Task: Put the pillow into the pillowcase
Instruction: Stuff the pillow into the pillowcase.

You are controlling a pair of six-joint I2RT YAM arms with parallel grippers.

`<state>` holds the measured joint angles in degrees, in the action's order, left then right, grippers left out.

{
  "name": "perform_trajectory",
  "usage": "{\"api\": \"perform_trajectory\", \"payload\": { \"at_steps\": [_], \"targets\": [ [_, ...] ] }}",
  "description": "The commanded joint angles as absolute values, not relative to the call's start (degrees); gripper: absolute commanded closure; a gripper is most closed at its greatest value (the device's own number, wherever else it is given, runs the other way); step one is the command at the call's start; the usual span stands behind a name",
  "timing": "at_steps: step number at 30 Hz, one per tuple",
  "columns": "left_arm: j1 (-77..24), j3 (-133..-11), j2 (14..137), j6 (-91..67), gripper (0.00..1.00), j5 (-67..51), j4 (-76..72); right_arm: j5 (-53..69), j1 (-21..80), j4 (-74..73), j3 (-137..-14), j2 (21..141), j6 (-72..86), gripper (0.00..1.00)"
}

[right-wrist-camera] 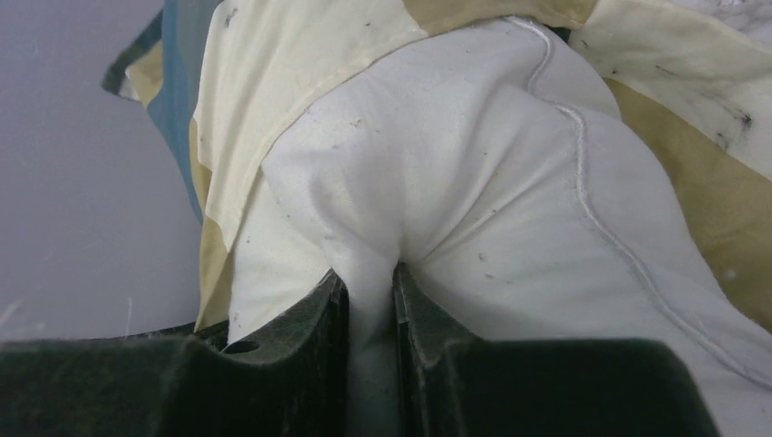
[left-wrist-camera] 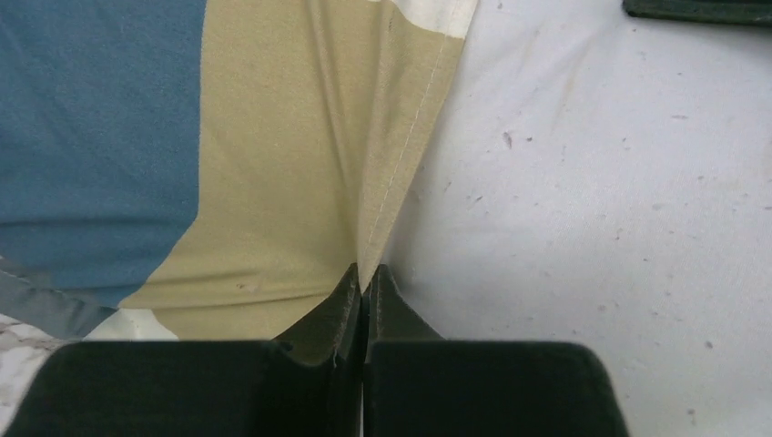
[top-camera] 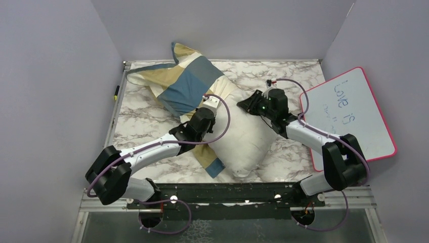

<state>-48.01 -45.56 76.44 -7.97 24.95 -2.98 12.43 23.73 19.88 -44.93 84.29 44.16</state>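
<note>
left fingers [left-wrist-camera: 339,314] clamped on pillowcase [left-wrist-camera: 273,182] hem; right fingers [right-wrist-camera: 320,319] nipping pillow [right-wrist-camera: 473,200] fold; whiteboard [top-camera: 354,109] crowding right side.

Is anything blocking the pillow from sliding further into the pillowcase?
Nothing visible does. The pillow already sits partly inside the pillowcase; the left tool pinches the case's hem, and the right tool pinches pillow fabric.

Plump off-white pillow [top-camera: 243,136] lies partly inside blue-tan-cream pillowcase [top-camera: 184,83].
</note>
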Motion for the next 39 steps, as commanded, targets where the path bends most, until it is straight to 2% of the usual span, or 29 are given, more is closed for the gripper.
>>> {"api": "perform_trajectory", "payload": {
  "at_steps": [1,3,5,7,11,12,15,17,19,24,28,34,39],
  "targets": [
    [-48.94,-45.06,76.47,-16.99,1.00,17.68,3.49,7.67,24.52,17.13,-43.24,83.52,47.15,0.76],
    [-48.87,-44.50,75.14,-18.24,1.00,19.21,5.18,10.30,24.52,17.10,-43.93,83.52,45.69,0.75],
    [-48.78,-43.86,73.39,-19.62,0.98,20.94,7.07,14.72,24.54,15.85,-46.28,83.44,40.83,0.69],
    [-48.65,-43.16,71.38,-20.65,0.94,21.03,8.51,18.36,24.53,8.53,-51.12,82.74,34.73,0.59],
    [-48.63,-41.47,67.31,-22.65,0.94,19.02,8.81,17.26,23.78,-4.53,-58.69,79.83,26.42,0.31],
    [-48.56,-41.15,66.50,-23.39,0.94,18.53,8.78,18.05,22.69,-5.10,-59.33,78.93,26.07,0.27],
    [-48.57,-40.38,65.12,-25.75,0.89,18.26,9.49,20.89,19.19,-4.82,-60.47,78.94,26.12,0.24],
    [-48.52,-41.44,64.76,-26.35,0.74,17.21,10.85,22.29,18.24,-5.27,-62.38,81.65,25.59,0.24],
    [-48.52,-44.48,64.57,-25.72,0.59,16.83,12.57,24.90,17.69,-5.46,-64.54,85.45,25.37,0.26],
    [-48.37,-58.62,67.23,-18.50,0.47,23.05,14.88,33.66,17.65,-5.05,-66.05,93.36,26.55,0.39],
    [-48.09,-71.25,77.47,-5.33,0.41,24.29,15.36,38.87,18.83,7.61,-58.01,93.81,33.22,0.55],
    [-47.90,-83.84,92.85,5.39,0.37,27.40,15.40,37.48,22.16,15.00,-52.87,94.07,37.01,0.87],
    [-47.44,-88.68,102.02,8.92,0.35,31.37,15.58,34.99,23.00,19.92,-48.45,92.16,38.53,0.98]
  ]
}}
